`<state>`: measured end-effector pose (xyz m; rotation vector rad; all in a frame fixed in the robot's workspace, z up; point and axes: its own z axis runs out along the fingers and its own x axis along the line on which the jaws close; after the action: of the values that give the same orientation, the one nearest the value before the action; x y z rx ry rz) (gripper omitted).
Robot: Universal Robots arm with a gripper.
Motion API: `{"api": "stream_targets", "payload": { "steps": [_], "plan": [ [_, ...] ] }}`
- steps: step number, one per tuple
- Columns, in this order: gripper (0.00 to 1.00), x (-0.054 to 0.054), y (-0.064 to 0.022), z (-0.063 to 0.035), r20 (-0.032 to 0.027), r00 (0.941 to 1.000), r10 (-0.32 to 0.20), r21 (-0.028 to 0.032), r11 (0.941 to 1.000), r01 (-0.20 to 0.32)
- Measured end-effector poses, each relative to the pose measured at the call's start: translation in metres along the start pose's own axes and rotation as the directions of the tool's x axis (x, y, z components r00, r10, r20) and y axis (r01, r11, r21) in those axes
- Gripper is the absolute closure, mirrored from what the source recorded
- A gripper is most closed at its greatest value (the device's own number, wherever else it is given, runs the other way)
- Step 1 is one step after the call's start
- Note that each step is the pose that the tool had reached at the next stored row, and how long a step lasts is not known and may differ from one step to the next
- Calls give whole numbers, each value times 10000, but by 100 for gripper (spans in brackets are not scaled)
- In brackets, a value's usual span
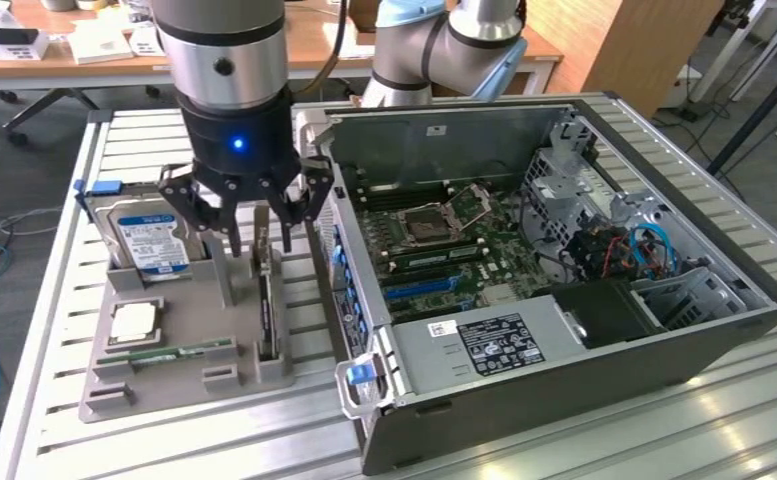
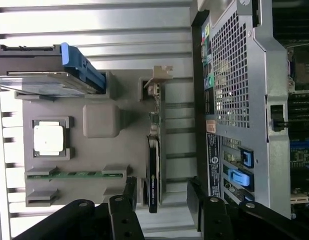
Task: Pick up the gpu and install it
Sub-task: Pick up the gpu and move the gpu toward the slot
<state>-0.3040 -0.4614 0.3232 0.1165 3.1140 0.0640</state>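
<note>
Bearing everything, a slatted metal table [image 1: 708, 425] is being shown broadly in the exterior view. An open computer case [image 1: 562, 400] is being carried on its side along the table's edge at the exterior view's right, its motherboard [image 1: 442, 240] being laid bare from above there. In the wrist view its perforated rear panel [image 2: 239, 90] is being seen instead. A grey tray [image 1: 188, 375] is being carried just beside the case, toward the table's edge at the exterior view's left. The gripper [image 1: 257, 238] is being held over the tray's case-side edge, jaws spread wide and nothing gripped. A hard drive [image 1: 152, 240] is being propped upright at the tray's far outer corner.

The gpu [image 1: 265, 310] is being seated on edge in a slot along the tray's case-side edge. In the wrist view it is being seen edge-on from above, its silver bracket [image 2: 159, 75] at the end nearer the hard drive. There the fingertips [image 2: 130, 192] are being shown on either side of it, clear of it on both. A narrow strip of table is being left open between gpu and case. A processor [image 1: 135, 322] and a memory stick [image 1: 168, 352] are being seated near the tray's outer edge.
</note>
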Motion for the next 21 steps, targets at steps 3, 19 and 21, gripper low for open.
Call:
{"api": "stream_targets", "payload": {
  "steps": [3, 19, 21],
  "plan": [
    [47, 1, -2, 56, 0, 10000, 0, 0, 10000, 0],
    [47, 10, -15, 345, 3, 10000, 0, 0, 10000, 0],
    [47, 11, -16, 381, 3, 10000, 0, 0, 10000, 0]
  ]
}}
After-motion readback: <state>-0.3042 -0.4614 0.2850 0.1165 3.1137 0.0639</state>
